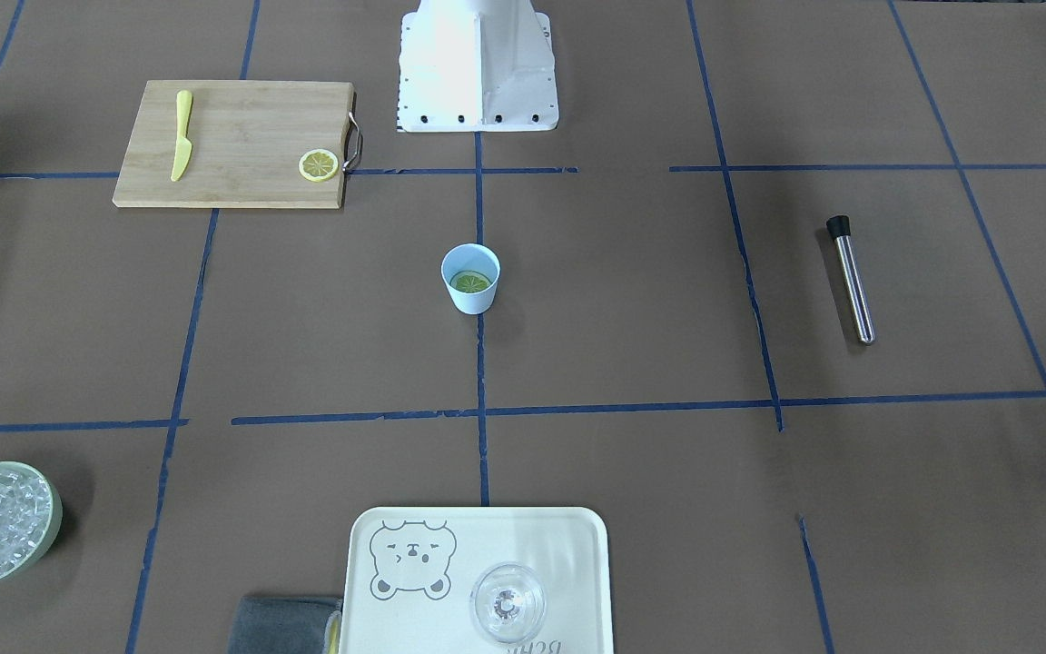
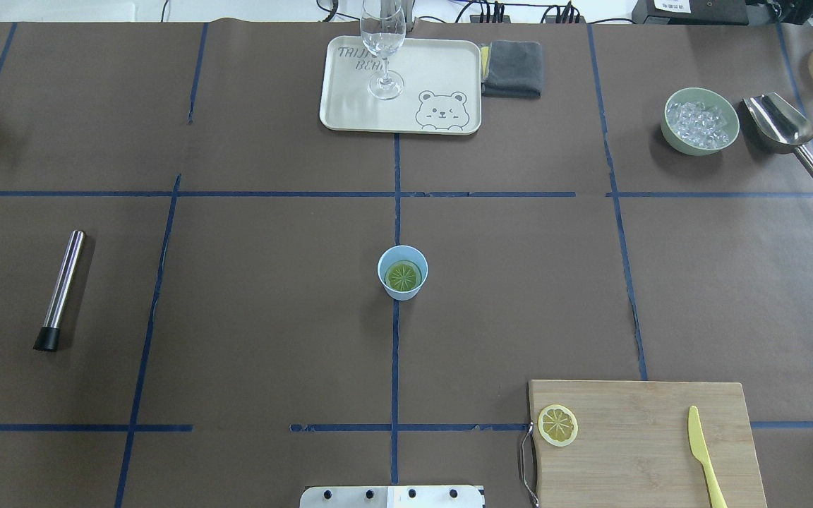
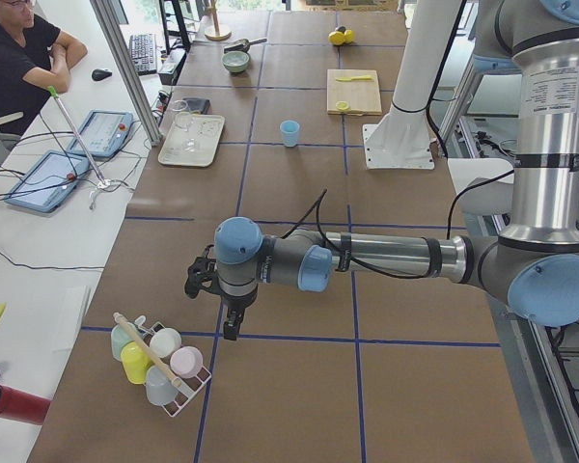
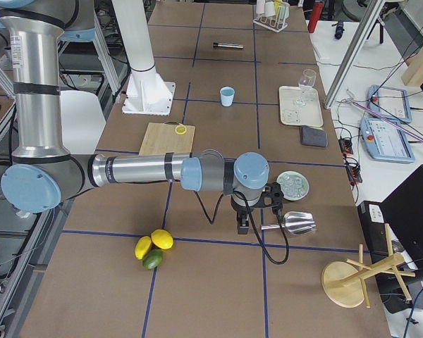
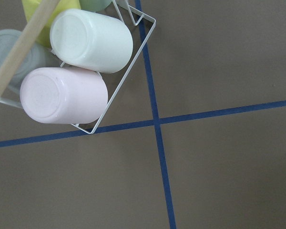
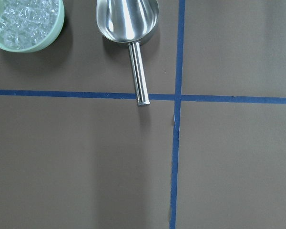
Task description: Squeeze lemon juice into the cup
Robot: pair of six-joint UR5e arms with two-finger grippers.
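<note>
The light-blue cup (image 2: 402, 272) stands upright at the middle of the table, also seen from across the table as the cup (image 1: 470, 278). The lime (image 2: 404, 276) lies inside it, round cut face up, shown again as the lime (image 1: 471, 282). My left gripper (image 3: 197, 280) hangs far off at the table's left end, above a wire rack of cups; it is open. My right gripper (image 4: 240, 213) hovers at the table's right end near the ice bowl; it is open too. Neither wrist view shows any fingers.
A wooden board (image 2: 646, 444) holds a thin lemon slice (image 2: 557, 425) and a yellow knife (image 2: 704, 455). A tray (image 2: 350, 106) carries a clear glass (image 2: 383, 49). Ice bowl (image 2: 701, 121), metal scoop (image 2: 784, 130), grey cloth (image 2: 512, 68), steel muddler (image 2: 61, 289), whole citrus fruits (image 4: 153, 248).
</note>
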